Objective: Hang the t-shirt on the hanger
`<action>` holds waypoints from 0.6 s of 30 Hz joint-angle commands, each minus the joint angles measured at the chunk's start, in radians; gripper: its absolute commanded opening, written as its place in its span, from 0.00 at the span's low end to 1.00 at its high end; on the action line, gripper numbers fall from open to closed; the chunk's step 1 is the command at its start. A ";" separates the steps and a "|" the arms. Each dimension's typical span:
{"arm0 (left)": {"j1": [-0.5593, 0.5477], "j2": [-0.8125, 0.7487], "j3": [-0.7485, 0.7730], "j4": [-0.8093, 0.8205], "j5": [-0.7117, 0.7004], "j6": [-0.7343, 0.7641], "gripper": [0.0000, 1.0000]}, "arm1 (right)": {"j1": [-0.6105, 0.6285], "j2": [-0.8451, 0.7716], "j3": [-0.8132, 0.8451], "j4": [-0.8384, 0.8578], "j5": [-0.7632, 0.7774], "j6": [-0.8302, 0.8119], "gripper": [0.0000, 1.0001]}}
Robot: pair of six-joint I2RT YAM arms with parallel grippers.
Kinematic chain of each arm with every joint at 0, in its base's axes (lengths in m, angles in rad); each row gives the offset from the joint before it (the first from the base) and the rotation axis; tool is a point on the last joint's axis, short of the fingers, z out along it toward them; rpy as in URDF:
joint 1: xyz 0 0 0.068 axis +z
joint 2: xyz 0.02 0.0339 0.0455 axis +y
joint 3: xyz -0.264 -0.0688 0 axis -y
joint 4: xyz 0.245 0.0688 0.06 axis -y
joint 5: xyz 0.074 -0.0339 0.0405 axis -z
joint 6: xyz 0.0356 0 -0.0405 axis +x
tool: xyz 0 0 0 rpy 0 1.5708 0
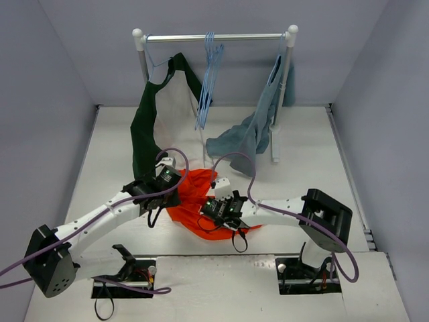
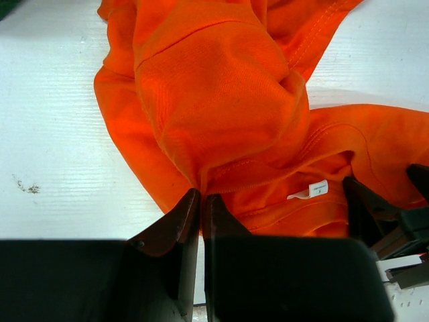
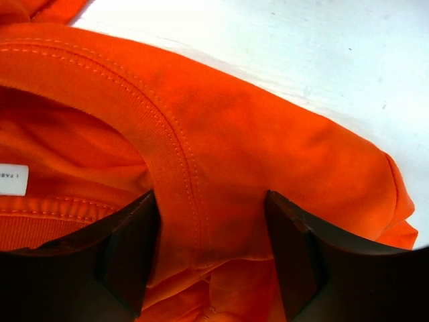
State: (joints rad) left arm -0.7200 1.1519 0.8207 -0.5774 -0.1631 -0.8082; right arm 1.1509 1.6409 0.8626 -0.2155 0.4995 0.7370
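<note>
Since the t-shirt (image 1: 191,201) is light, floppy fabric heaped near the middle of the table's (image 1: 301,147) near edge, it'll sag anywhere it isn't held, so the ribbed collar (image 3: 167,141) is the spot to grab imo. Left gripper (image 2: 201,196) is pressed together, pinching a fold of it. Right gripper (image 3: 211,196) is spread, straddling that collar, not clearly biting. The hanger (image 1: 209,74) hangs off the rail (image 1: 234,37) by the far edge.

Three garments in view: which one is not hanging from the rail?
The orange t-shirt, lying crumpled on the table. The dark green garment and the grey-blue garment both hang from the rail.
</note>
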 commanded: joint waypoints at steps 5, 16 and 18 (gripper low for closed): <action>-0.006 -0.024 -0.008 0.036 -0.022 -0.003 0.00 | -0.025 -0.116 -0.042 -0.025 0.074 0.048 0.45; -0.005 -0.021 0.012 0.033 -0.025 0.005 0.00 | -0.036 -0.162 -0.019 -0.040 0.099 0.032 0.04; -0.005 -0.024 0.023 0.030 -0.025 0.007 0.00 | -0.038 -0.175 -0.014 -0.045 0.100 0.022 0.00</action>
State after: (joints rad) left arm -0.7200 1.1515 0.8066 -0.5770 -0.1631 -0.8074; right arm 1.1223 1.5229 0.8188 -0.2305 0.5352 0.7577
